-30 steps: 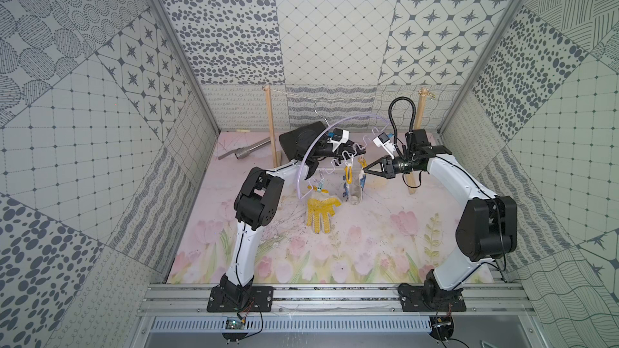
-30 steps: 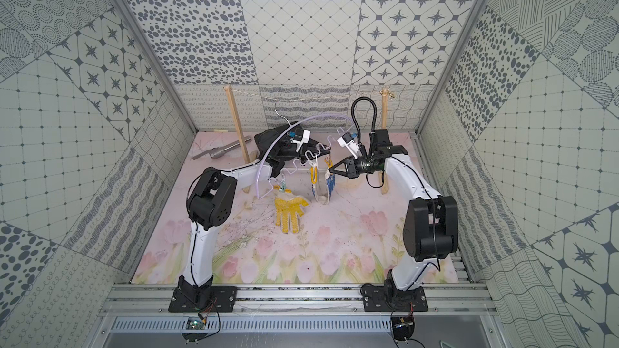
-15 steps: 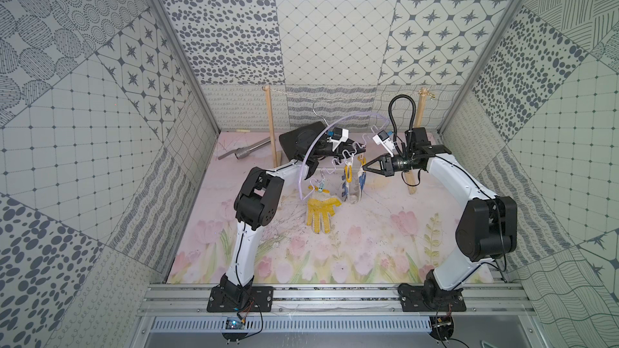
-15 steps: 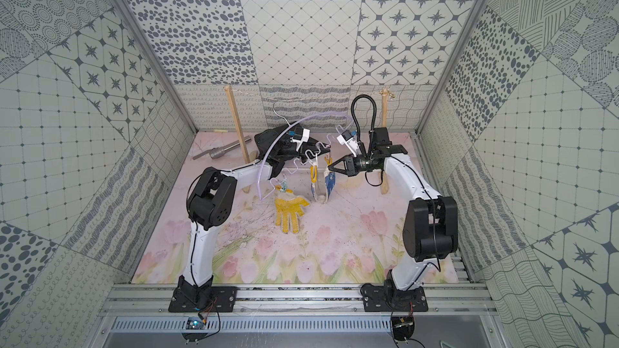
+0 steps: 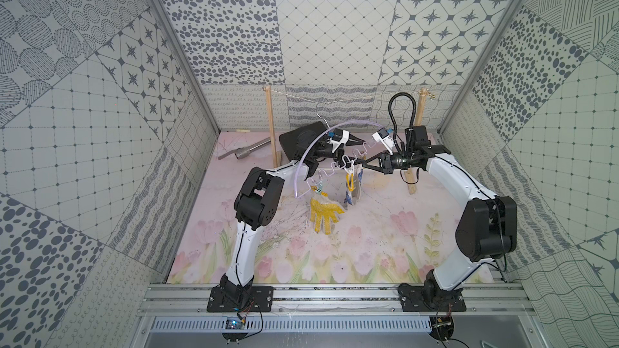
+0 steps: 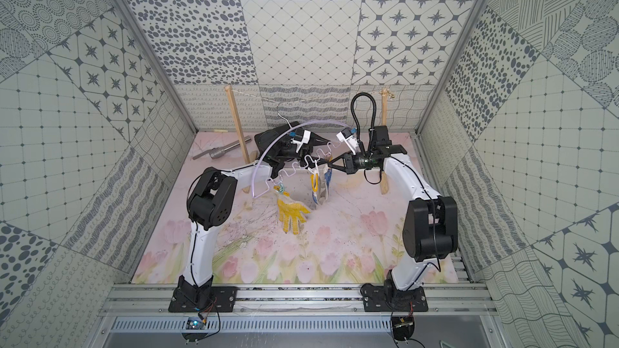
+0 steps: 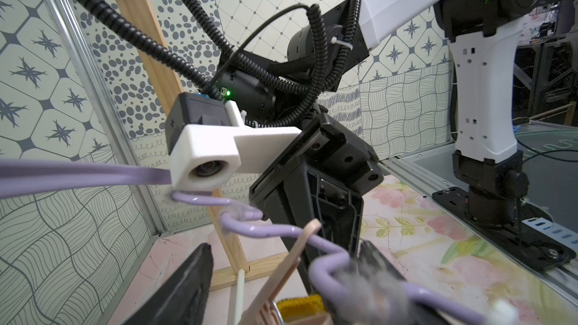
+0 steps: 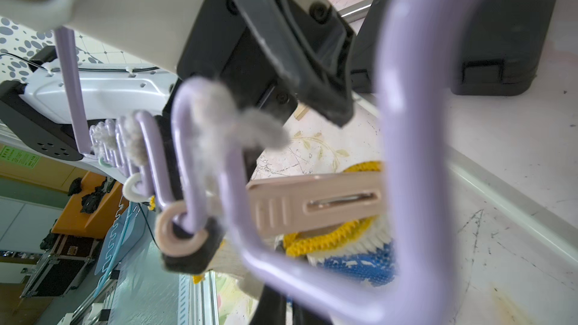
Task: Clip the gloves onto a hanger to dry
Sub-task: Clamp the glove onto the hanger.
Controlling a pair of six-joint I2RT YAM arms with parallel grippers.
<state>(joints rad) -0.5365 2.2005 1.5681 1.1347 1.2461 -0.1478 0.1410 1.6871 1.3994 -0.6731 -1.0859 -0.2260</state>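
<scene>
The lilac hanger hangs by its wire hook from a string, its wavy bar running down to the left. A yellow-dotted glove dangles from a peg at the bar's low end. A blue-dotted glove hangs mid-bar under a beige peg. My left gripper stands open, its jaws either side of that peg. My right gripper is shut on the blue-dotted glove just below the cuff.
Two wooden posts carry the string near the back wall. A grey metal tube and a black box lie behind the left arm. The floral mat covers the floor.
My left gripper's jaws have spread apart around the beige peg. Both arms and the hanger have barely shifted.
</scene>
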